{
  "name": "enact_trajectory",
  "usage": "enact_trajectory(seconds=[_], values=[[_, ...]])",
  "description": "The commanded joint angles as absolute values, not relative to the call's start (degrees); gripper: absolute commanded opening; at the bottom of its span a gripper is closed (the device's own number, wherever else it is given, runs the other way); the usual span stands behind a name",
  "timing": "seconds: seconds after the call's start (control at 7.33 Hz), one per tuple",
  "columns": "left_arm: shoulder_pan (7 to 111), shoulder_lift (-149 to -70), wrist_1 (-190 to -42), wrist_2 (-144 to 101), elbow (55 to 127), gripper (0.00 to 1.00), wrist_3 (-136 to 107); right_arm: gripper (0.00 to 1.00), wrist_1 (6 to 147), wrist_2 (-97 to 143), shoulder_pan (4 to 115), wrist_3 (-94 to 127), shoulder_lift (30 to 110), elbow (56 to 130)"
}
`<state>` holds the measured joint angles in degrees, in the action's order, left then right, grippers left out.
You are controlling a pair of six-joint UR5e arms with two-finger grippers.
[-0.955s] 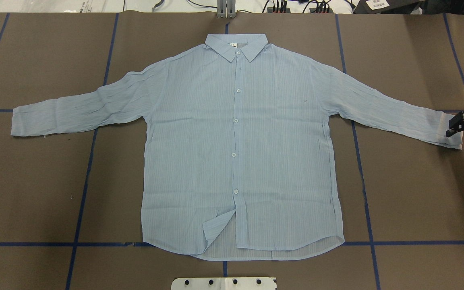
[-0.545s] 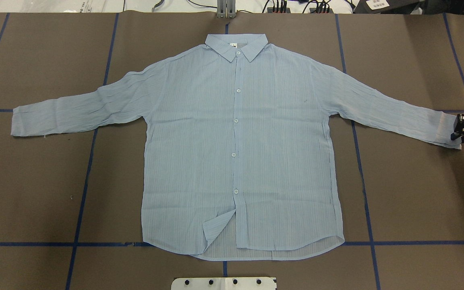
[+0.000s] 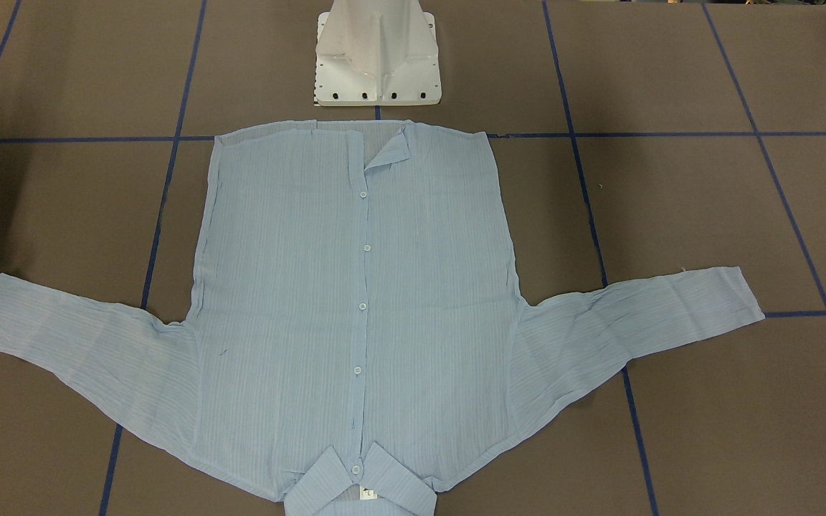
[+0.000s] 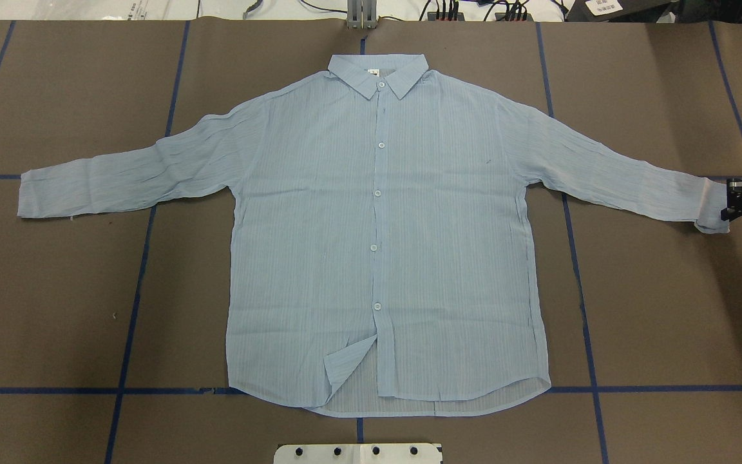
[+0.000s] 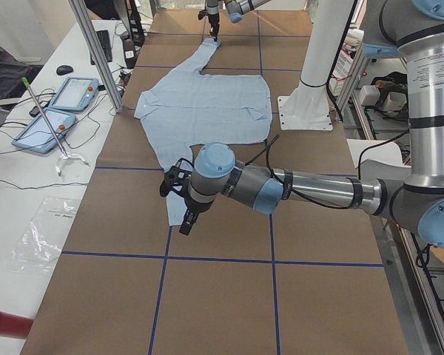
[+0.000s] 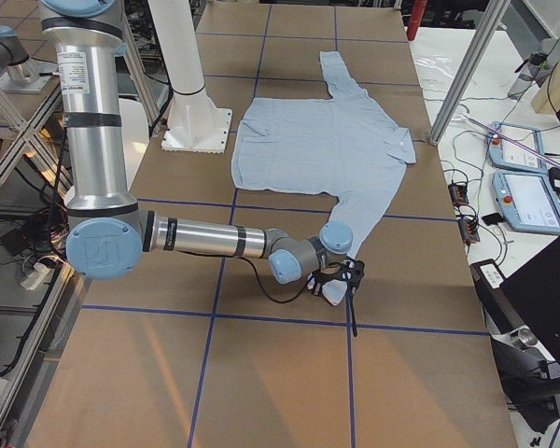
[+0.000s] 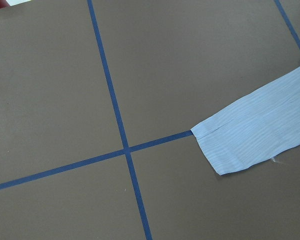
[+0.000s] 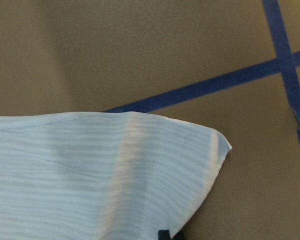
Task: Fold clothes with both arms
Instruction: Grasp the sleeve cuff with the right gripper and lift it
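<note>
Below my wrist: shirt sleeve (image 7: 255, 132) lies flat at right, cuff corner touching blue tape line (image 7: 65, 169) on brown table (image 7: 50, 75).

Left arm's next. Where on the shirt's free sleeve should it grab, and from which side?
Probably the cuff of the shirt's free sleeve, approached from outboard, jaws low across its end edge. It lies flat, its end facing outward with only table beyond it, so nothing seems to block that side.
</note>
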<state>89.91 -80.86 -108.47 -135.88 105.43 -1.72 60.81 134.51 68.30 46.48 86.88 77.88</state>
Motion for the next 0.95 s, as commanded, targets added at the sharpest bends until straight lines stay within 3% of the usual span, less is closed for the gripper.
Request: enact_trajectory(seconds=[0.0,0.41,0.82], values=[[89.9,-80.9,-108.4,-136.0,105.4,1.00,-1.7,0.00,61.5,136.5,68.5,47.4,87.2,81.9],[89.9,-80.9,-108.5,-136.1,105.5,1.00,-1.7,0.00,61.6,137.0,68.2,54.2,84.0,86.7],[89.8,-80.9,-108.9,-136.1,105.5,1.00,-1.8,0.00,64.1,136.1,58.3,72.1,66.4,84.1]])
